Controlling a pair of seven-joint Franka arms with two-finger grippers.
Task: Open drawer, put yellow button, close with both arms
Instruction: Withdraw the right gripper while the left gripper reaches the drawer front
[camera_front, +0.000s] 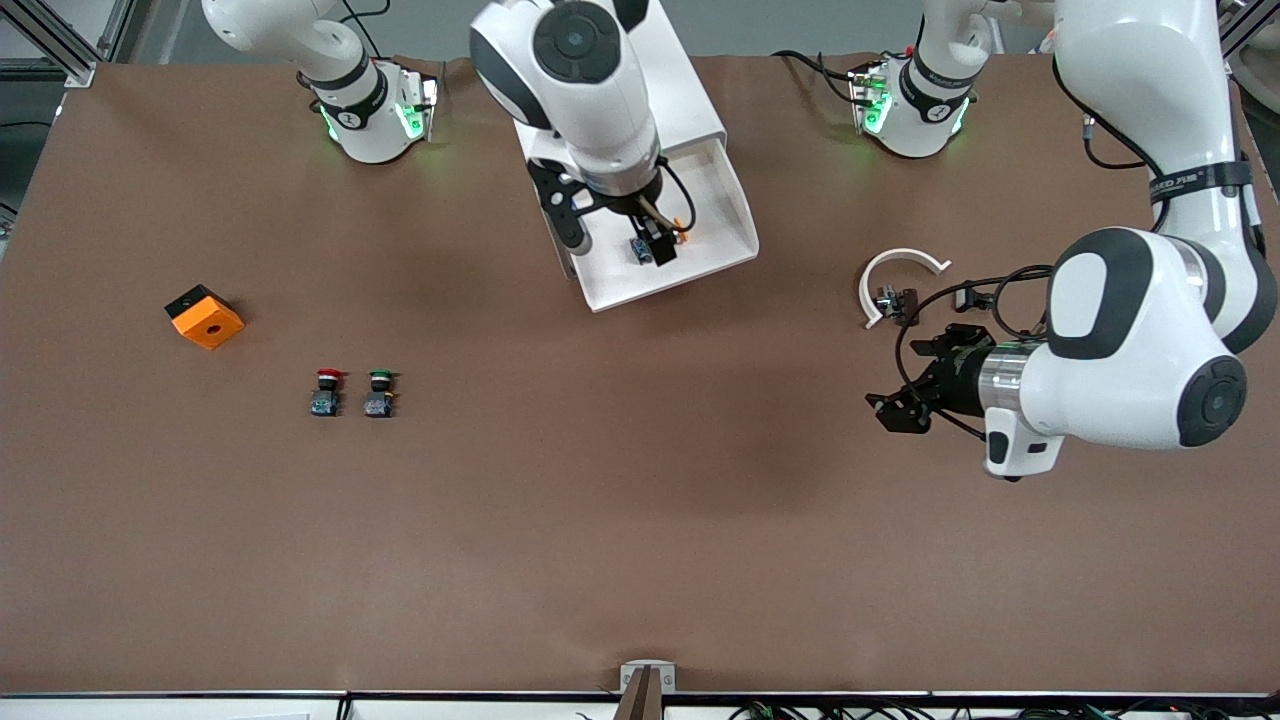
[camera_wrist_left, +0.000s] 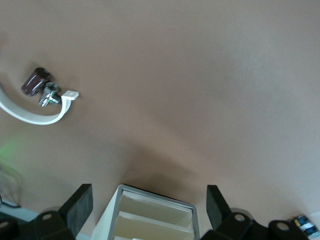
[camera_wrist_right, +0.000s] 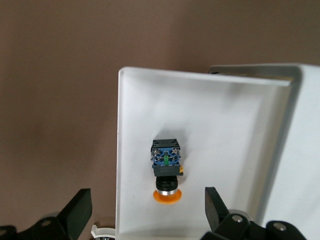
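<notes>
The yellow button (camera_wrist_right: 166, 172) lies in the open drawer (camera_front: 715, 245) under the spread right gripper (camera_front: 655, 240). The left gripper (camera_front: 905, 395) hovers over bare table, fingers apart.

your right arm comes down from the top middle of the front view, and its right gripper (camera_front: 655, 240) points down with the fingers (camera_wrist_right: 75, 212) wide apart. your left arm bends in at the right edge, and its left gripper (camera_front: 905, 385) is spread open too.
</notes>
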